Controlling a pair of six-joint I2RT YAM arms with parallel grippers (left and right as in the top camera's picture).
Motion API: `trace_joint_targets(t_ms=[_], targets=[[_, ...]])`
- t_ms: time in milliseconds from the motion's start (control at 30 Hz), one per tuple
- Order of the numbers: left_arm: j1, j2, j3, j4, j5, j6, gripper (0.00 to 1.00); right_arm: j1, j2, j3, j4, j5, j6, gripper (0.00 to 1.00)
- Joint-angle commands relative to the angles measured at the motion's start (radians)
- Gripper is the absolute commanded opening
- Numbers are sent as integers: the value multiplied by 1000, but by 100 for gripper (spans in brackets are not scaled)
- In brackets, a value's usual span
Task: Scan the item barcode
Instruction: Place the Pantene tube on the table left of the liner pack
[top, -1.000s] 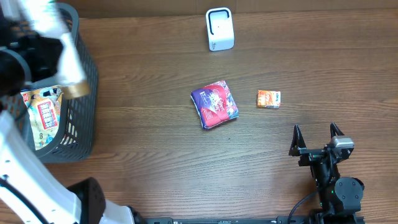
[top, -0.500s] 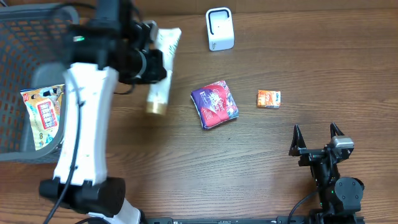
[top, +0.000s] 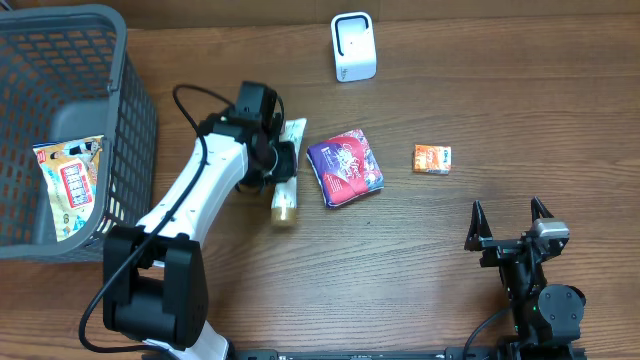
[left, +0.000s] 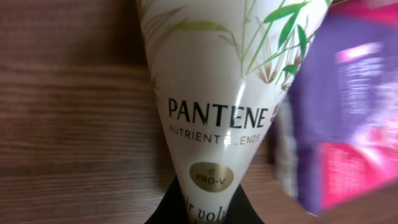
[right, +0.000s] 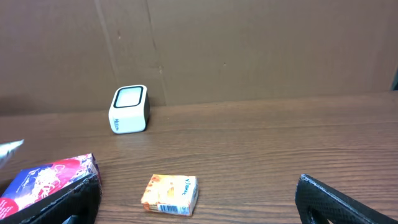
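Observation:
My left gripper (top: 272, 150) is shut on a white Pantene tube (top: 287, 187) with a gold cap, low over the table just left of a purple and pink pouch (top: 346, 167). The left wrist view is filled by the tube (left: 211, 93), its middle held between my dark fingers (left: 168, 210), with the pouch (left: 348, 112) blurred at the right. A white barcode scanner (top: 353, 47) stands at the back of the table. My right gripper (top: 508, 222) rests open at the front right, holding nothing. Its view shows the scanner (right: 129, 109).
A small orange box (top: 432, 159) lies right of the pouch, its barcode facing the right wrist camera (right: 171, 194). A grey mesh basket (top: 135, 120) at the far left holds a colourful packet (top: 72, 185). A cardboard wall backs the table.
My left arm has swung from the basket rightward and down with the tube, now beside the purple pouch. The right arm has not moved.

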Motion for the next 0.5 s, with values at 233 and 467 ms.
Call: trace_joint_targets(t_ms=[233, 467], targets=[[-1, -18, -119, 132, -42, -63, 17, -1, -7, -10, 6, 9, -3, 100], [19, -18, 177, -108, -42, 42, 74, -1, -7, -10, 6, 9, -3, 100]])
